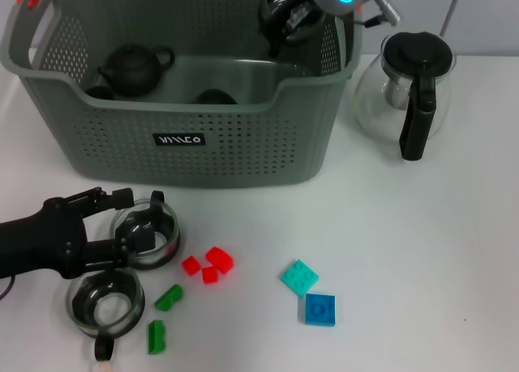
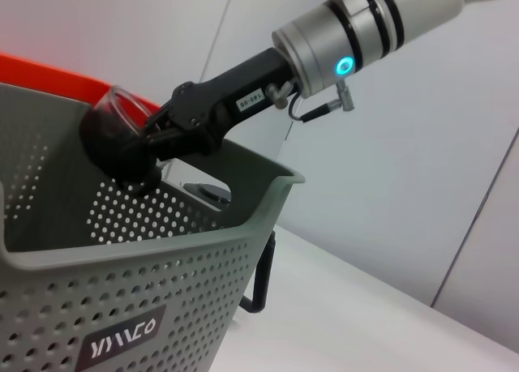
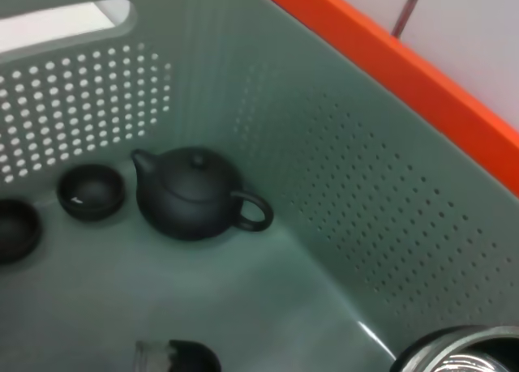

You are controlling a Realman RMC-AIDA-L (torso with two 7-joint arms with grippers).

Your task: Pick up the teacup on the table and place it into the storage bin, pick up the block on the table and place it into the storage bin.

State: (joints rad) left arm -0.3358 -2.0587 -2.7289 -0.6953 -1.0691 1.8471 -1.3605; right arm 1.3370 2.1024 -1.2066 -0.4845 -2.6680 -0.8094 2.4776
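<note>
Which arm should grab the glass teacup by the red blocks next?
Left. The left gripper is already at that glass teacup; the right gripper is over the storage bin, holding another cup.

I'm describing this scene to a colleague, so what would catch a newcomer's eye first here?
First, the big grey storage bin at the back of the table, with a black teapot inside and the right gripper holding a glass teacup over its right corner. Next, the left gripper at a second glass teacup in front, beside scattered red, green and blue blocks.
</note>
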